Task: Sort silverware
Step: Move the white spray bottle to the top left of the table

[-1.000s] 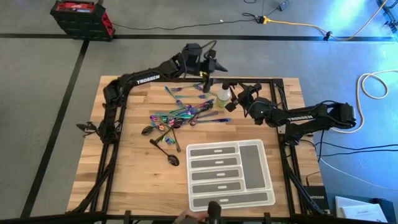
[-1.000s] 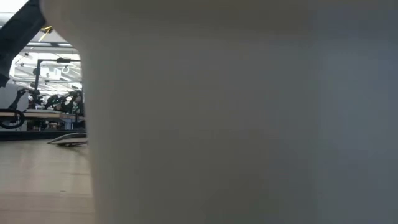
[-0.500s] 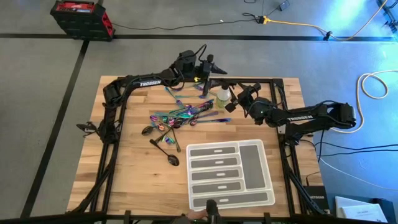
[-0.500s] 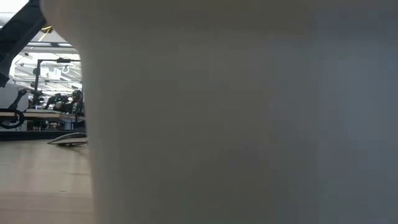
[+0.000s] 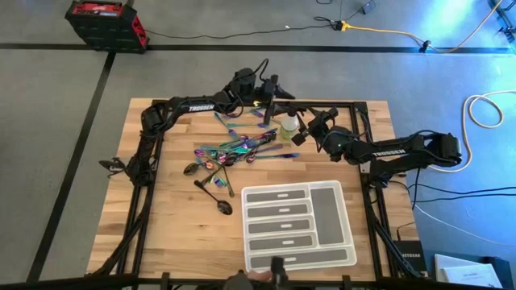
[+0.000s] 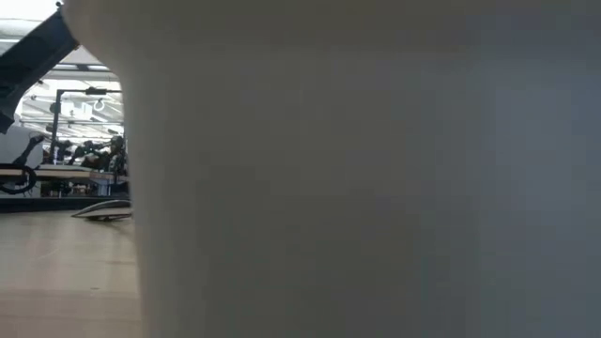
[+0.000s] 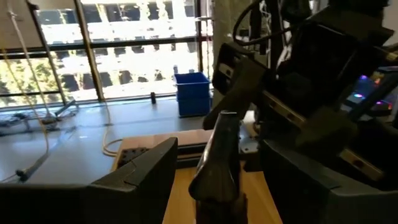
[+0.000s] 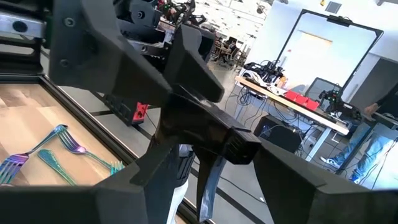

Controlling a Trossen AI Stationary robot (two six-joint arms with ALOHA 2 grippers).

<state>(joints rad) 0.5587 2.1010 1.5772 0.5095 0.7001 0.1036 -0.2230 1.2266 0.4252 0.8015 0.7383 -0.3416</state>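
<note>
The silverware point(image 5: 230, 153), iridescent forks, spoons and knives with dark spoons point(image 5: 216, 196) beside them, lies heaped on the wooden table left of the middle. My left gripper point(image 5: 268, 98) is above the far edge, open, with nothing gripped. My right gripper point(image 5: 307, 124) waits open just right of the spray bottle point(image 5: 288, 126), with nothing in it. Near the front stands the white-grey compartment tray point(image 5: 326, 209). My left gripper has the spray bottle's black head between its two fingers point(image 7: 143, 180), which reach out level.
The tray's pale wall point(image 6: 357, 169) fills most of the low view; a spoon point(image 6: 101, 212) lies on the table left of it. A black frame point(image 5: 355, 105) runs along the table's edges. Loose forks point(image 8: 56, 149) lie near the far edge.
My left gripper has sunk a little above the far edge and rolled about its own line, still open and clear of the table. The heap and the bottle lie as before.
</note>
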